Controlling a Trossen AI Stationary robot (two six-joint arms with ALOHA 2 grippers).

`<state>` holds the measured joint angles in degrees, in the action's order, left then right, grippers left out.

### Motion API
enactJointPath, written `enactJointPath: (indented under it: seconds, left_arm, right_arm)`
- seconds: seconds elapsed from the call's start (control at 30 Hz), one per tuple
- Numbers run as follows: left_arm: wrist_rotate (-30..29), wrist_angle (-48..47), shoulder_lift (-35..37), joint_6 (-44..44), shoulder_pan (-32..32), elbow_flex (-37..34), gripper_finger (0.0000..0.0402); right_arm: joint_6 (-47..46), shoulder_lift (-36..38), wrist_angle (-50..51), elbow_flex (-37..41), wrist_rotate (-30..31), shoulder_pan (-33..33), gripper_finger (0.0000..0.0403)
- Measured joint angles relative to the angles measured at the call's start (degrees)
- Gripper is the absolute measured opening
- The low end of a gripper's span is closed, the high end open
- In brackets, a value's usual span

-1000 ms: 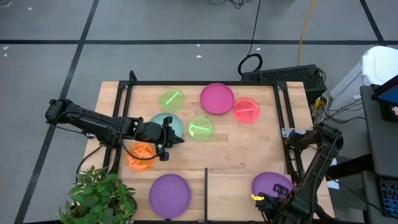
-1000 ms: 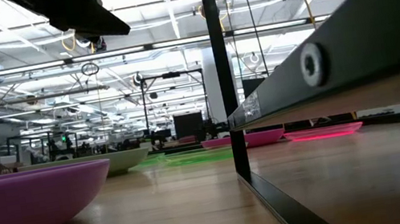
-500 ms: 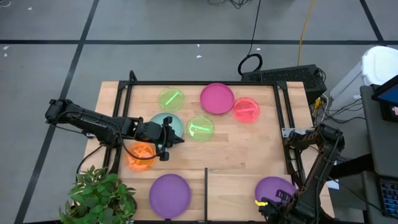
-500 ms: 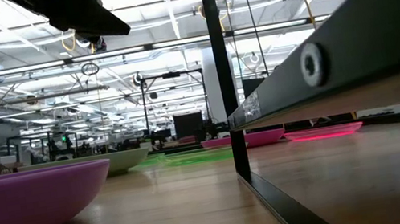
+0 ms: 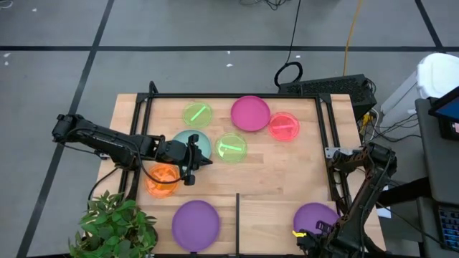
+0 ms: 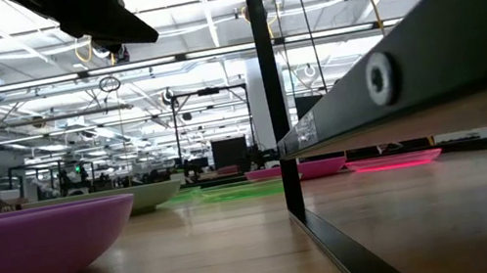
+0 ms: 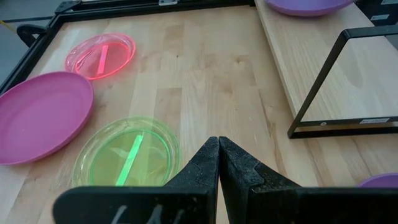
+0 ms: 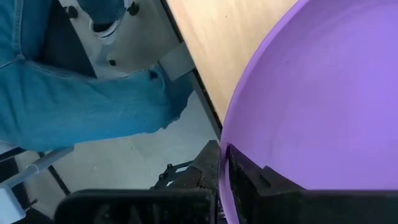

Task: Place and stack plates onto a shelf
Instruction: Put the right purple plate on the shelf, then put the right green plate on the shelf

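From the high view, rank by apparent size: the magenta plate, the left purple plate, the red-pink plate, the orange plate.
1. Left purple plate, largest.
2. Magenta plate, slightly smaller.
3. Red-pink plate and orange plate: alike; the orange is partly hidden by the left arm, so unranked.

Bright, even overhead light (ceiling strips glare in the low view); near foreground blurred.

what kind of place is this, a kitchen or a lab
Likely a robotics lab or workshop, not a kitchen: the low view shows a big hall with ceiling strip lights and metal rigs, and the wood table sits on a grey floor with loose cables.
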<state>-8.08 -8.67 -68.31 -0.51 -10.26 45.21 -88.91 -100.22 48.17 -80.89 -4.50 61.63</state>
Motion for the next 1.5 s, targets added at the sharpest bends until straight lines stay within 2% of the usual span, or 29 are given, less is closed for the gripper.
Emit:
enactJointPath:
  seconds: [0.17,0.53,0.73,0.97,1.07,1.3,1.5]
  left_arm:
    - [0.0,0.0,0.0,0.0,0.0,0.0,0.0017]
    - [0.0,0.0,0.0,0.0,0.0,0.0,0.0017]
    - [0.0,0.0,0.0,0.1,0.0,0.0,0.0017]
    - [0.0,1.8,0.0,0.1,0.0,0.0,0.0017]
    - [0.0,2.0,0.0,0.2,0.0,0.0,0.0017]
    - [-2.0,2.4,0.0,0.2,0.0,0.0,0.0017]
    - [-4.7,1.8,-0.7,0.7,0.0,0.1,0.0017]
  right_arm:
    - [0.0,0.0,-2.9,2.1,-0.3,0.0,0.0018]
    - [0.0,0.0,-4.6,5.2,-0.8,0.0,0.009]
    - [0.0,1.6,-8.7,5.2,-1.1,0.0,0.0094]
    - [0.0,4.1,-6.9,5.2,5.9,0.0,0.0089]
    - [0.5,4.6,-3.9,5.2,6.8,-0.3,0.0089]
    - [7.0,5.9,-2.1,5.2,13.3,-2.0,0.0089]
    - [15.8,7.7,-2.1,5.2,22.2,-3.5,0.0089]
